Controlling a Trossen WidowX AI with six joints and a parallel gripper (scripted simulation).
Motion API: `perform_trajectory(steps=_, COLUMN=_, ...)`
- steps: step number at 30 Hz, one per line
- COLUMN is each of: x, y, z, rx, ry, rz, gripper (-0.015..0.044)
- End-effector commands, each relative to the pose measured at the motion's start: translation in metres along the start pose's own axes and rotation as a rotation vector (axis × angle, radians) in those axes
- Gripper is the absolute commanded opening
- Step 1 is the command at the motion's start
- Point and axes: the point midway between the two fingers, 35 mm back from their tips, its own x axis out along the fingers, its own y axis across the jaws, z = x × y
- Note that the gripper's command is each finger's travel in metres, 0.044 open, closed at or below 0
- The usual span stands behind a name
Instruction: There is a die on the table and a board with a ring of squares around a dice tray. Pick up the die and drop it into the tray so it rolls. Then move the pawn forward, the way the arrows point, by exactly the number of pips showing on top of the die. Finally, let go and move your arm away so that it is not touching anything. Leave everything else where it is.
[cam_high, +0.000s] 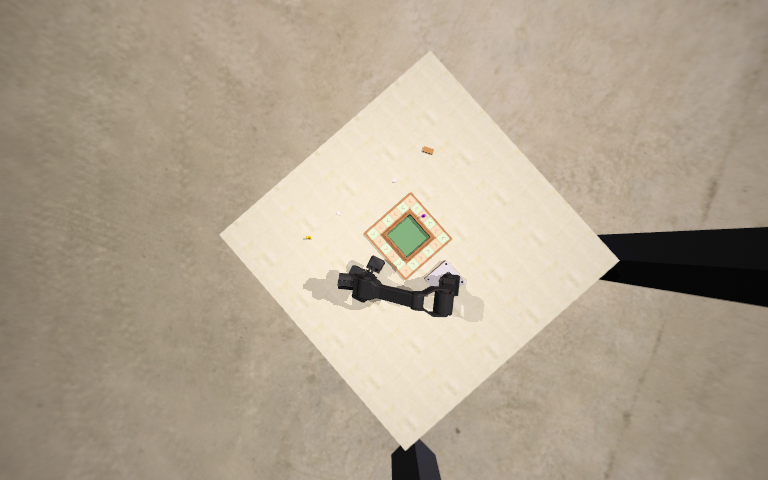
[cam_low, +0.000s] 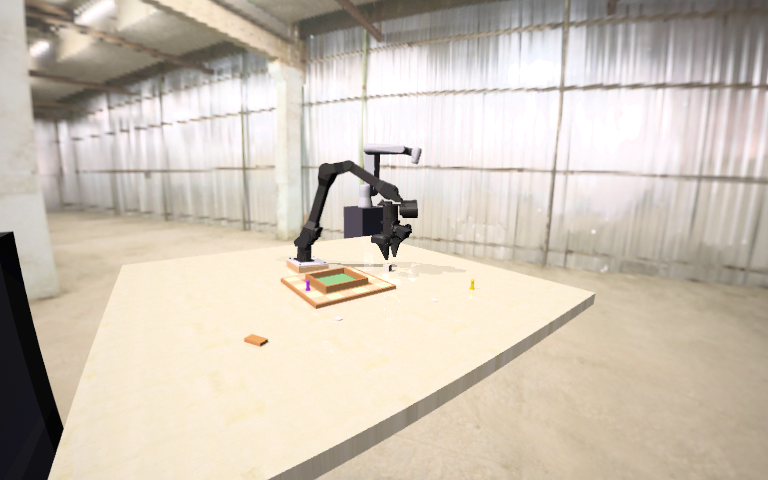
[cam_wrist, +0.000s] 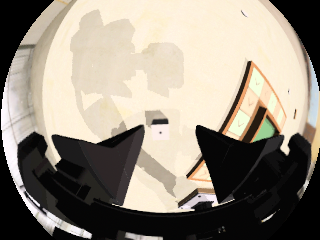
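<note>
The white die (cam_low: 389, 268) (cam_wrist: 160, 132) rests on the table beside the board, one pip on its top face; the arm hides it in the top view. My gripper (cam_low: 390, 258) (cam_wrist: 170, 128) is open and empty above the die, which shows between the fingertips in the wrist view, left of their middle. The board (cam_high: 372, 233) (cam_low: 356, 297) (cam_wrist: 241, 123) has arrowed squares around the brown-walled tray with a green floor (cam_high: 408, 236) (cam_low: 336, 279) (cam_wrist: 266, 131). No die is in the tray. The purple pawn (cam_high: 423, 215) (cam_low: 307, 285) stands upright on the board's upper-right side in the top view.
A yellow pawn-like piece (cam_high: 308, 237) (cam_low: 472, 284) stands off the board. An orange block (cam_high: 427, 150) (cam_low: 256, 340) lies beyond the board. Two small white pieces lie apart, one (cam_high: 394, 180) (cam_low: 338, 318) near the board, another (cam_high: 338, 213) (cam_low: 434, 300) farther left in the top view.
</note>
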Motion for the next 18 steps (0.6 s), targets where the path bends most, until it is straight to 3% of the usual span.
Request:
perform_trajectory(steps=1, x=-0.001, y=0.011, z=-0.018, rx=-0.057, ry=0.033, rz=0.012, gripper=0.0275)
perform_trajectory(steps=18, x=0.019, y=0.012, z=-0.019, rx=-0.057, ry=0.033, rz=0.012, gripper=0.0275)
